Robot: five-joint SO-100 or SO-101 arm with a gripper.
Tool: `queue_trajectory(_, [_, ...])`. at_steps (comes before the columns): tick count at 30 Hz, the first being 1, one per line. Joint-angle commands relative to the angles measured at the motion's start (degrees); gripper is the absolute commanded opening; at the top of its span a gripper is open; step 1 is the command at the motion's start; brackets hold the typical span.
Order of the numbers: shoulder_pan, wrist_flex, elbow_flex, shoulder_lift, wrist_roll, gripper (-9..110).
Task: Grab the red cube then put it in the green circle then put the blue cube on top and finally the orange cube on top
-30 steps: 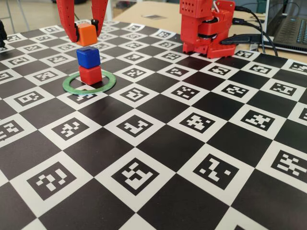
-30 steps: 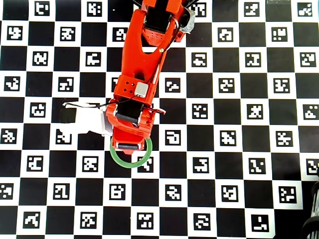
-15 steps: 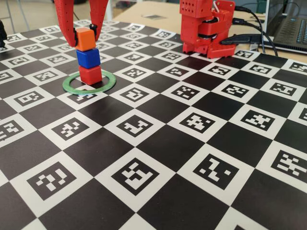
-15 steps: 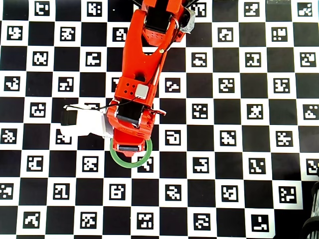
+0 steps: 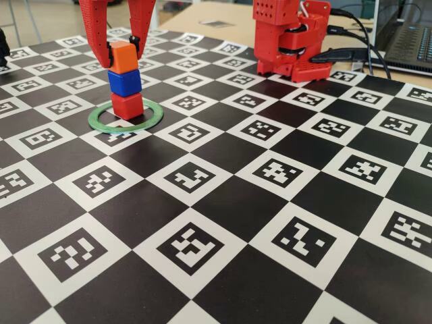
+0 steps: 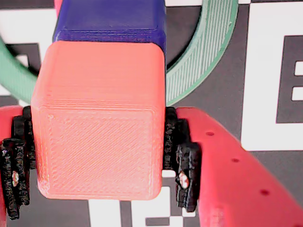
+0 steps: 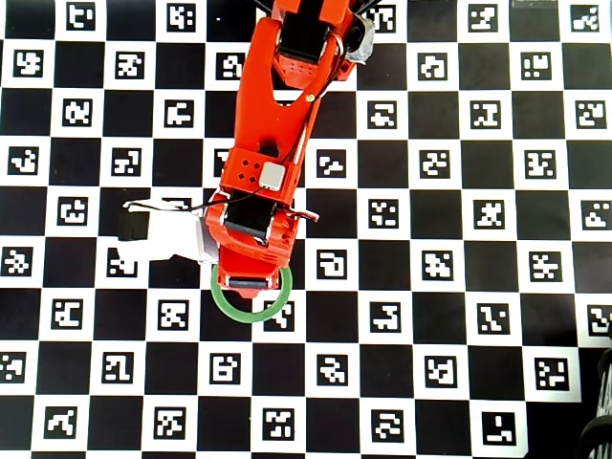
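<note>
While the gripper [image 5: 121, 52] sits pinched around the orange cube [image 5: 123, 57], all three cubes are stacked.
Orange rests on the blue cube [image 5: 124, 82], blue on the red cube [image 5: 127, 105], inside the green circle [image 5: 150, 119], roughly 10 o'clock on the checkered mat [image 5: 270, 202] in the fixed view.

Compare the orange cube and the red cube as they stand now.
The orange cube tops the stack, sitting on the blue cube; the red cube is at the bottom, on the board inside the green circle. The gripper flanks the orange cube; the red cube stands free. Orange is lighter. Both look equal in size.
</note>
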Motion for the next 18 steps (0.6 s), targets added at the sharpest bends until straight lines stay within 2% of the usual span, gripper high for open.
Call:
queue_trajectory(1, [0.5,-1.1,0.4,6.6,-0.4,30])
queue_trajectory(9, [0.6,0.1,-0.4,8.5,1.0,39])
queue_trajectory(18, [-1.3,7.3,-2.5,17.2,4.2,40])
